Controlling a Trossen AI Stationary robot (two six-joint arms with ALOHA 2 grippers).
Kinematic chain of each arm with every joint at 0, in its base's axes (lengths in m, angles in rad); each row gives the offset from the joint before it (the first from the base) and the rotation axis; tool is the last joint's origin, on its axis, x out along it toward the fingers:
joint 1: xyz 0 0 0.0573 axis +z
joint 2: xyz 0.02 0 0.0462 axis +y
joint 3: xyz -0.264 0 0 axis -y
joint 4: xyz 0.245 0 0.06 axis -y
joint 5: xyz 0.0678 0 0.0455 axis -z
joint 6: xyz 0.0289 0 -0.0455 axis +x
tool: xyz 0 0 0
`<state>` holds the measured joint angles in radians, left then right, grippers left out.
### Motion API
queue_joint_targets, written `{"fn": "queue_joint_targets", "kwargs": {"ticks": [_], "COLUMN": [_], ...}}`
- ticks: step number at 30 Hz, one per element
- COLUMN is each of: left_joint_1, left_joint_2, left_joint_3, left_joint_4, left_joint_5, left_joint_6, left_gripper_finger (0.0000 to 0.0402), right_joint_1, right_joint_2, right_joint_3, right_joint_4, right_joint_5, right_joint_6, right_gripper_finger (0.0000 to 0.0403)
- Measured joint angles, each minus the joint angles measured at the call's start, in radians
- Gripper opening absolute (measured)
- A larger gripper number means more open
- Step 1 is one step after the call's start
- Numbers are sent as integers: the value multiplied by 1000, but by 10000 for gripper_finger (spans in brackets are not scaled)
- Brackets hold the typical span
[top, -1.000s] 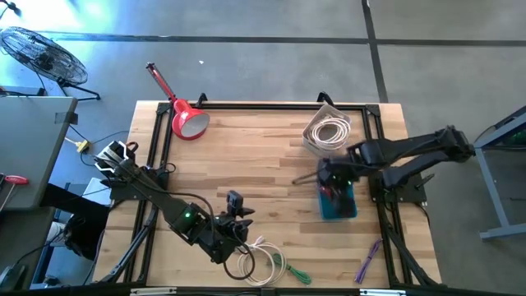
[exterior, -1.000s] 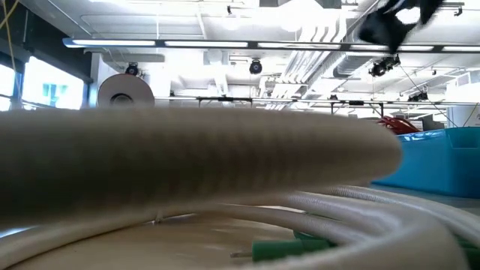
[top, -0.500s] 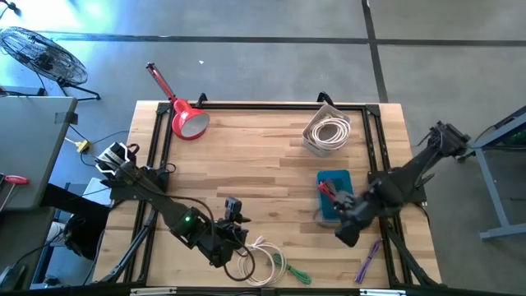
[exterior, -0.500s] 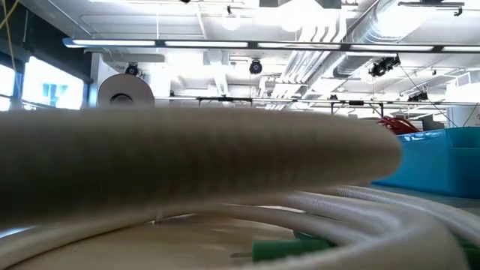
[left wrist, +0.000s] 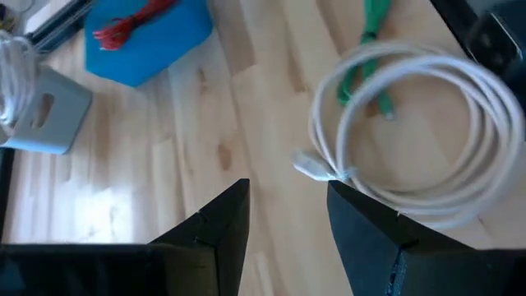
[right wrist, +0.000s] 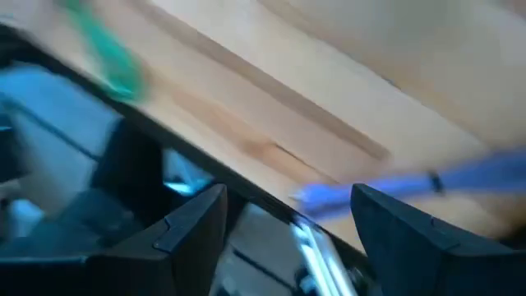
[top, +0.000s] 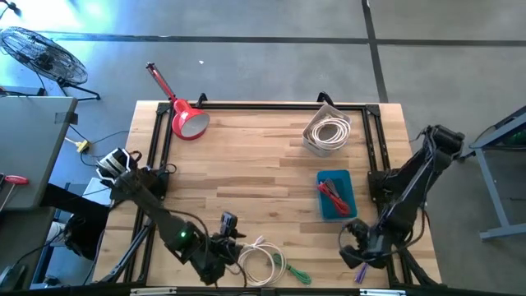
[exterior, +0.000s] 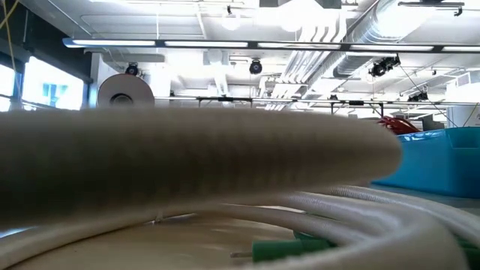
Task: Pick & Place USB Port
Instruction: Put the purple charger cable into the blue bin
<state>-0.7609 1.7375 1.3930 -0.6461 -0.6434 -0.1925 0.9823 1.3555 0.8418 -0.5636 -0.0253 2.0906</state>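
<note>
High view: a wooden table (top: 246, 156) holds a blue bin (top: 336, 195) with a red cable (top: 333, 193) inside, right of centre. A grey holder (top: 327, 131) behind it contains a coiled white cable. At the near edge, the left gripper (top: 228, 245) sits beside a white cable coil (top: 259, 261) and a green cable (top: 292, 271), fingers parted and empty. The right gripper (top: 355, 247) hangs over the near right corner by a purple cable (top: 366, 261), fingers apart, holding nothing. A red lamp (top: 185, 115) lies at the far left.

I can read no text, label, brand, number or sign on anything around me in any view.
</note>
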Motion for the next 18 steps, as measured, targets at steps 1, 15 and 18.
{"fn": "queue_joint_targets", "kwargs": {"ticks": [1,15,18], "left_joint_1": [-10,-67,-66], "left_joint_2": [7,80,80], "left_joint_3": [0,0,0], "left_joint_4": [-4,10,12], "left_joint_5": [1,-18,-20], "left_joint_6": [0,-23,-23], "left_gripper_finger": [157,157,157], "right_joint_1": [3,-14,-14], "right_joint_2": [20,232,251], "right_joint_3": [-5,17,55], "right_joint_4": [6,148,108], "right_joint_5": [-42,-335,-362], "right_joint_6": [26,184,184], "right_gripper_finger": [252,252,252]}}
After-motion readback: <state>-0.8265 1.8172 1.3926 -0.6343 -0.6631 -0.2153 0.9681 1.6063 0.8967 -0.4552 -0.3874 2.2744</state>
